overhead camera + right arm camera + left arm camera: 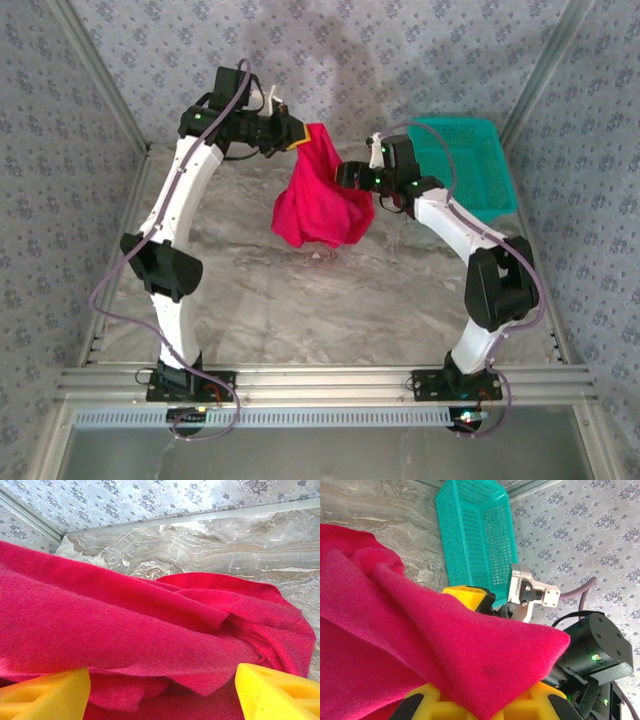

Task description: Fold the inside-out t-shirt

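Hanging from the clenched left fingers (466,593), the inside-out t-shirt (320,205) is being held up for spreading, a grasp by the parted right fingers (47,696) being judged next.

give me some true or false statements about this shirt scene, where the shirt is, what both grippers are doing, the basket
1. The t-shirt hangs from the left gripper, which is shut on it. True.
2. The t-shirt lies folded flat on the table. False: it hangs bunched up and unfolded.
3. The right gripper has its fingers apart, with red cloth between them. True.
4. The teal basket holds the t-shirt. False: the shirt is outside it, hanging between the two arms.
5. The basket sits on the left arm's side. False: it is at the far right, on the right arm's side.
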`<state>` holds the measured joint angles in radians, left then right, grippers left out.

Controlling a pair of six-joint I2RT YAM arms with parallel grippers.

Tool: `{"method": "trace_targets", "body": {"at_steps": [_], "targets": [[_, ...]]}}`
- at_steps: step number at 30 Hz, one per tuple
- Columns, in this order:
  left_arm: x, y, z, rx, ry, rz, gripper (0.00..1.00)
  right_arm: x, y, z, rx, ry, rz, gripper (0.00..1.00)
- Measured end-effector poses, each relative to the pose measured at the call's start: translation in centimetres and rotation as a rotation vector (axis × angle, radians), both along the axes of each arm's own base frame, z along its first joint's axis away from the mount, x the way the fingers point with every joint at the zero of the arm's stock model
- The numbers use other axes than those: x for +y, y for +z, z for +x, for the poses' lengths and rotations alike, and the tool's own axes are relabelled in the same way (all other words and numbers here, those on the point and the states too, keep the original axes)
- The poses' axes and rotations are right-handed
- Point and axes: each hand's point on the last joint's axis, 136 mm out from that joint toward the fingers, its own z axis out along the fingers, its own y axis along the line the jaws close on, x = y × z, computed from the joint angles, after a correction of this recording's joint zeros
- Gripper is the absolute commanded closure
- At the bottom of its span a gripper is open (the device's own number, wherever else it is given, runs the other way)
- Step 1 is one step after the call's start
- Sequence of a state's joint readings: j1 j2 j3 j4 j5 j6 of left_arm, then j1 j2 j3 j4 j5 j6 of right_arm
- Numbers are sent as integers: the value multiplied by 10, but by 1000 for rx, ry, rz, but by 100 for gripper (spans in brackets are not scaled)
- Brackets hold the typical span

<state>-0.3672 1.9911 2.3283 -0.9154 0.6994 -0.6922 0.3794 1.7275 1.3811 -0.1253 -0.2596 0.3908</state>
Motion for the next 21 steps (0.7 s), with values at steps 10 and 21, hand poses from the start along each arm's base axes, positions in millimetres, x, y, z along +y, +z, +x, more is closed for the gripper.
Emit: {"method": "trace_targets", "body": {"at_steps": [10,21], "targets": [[-2,-1,0,-5,-15,-17,100,45,-28,14,40,72,-11,54],[57,1,7,7,59,-45,100,19,13,-1,43,49,-119,100]]}}
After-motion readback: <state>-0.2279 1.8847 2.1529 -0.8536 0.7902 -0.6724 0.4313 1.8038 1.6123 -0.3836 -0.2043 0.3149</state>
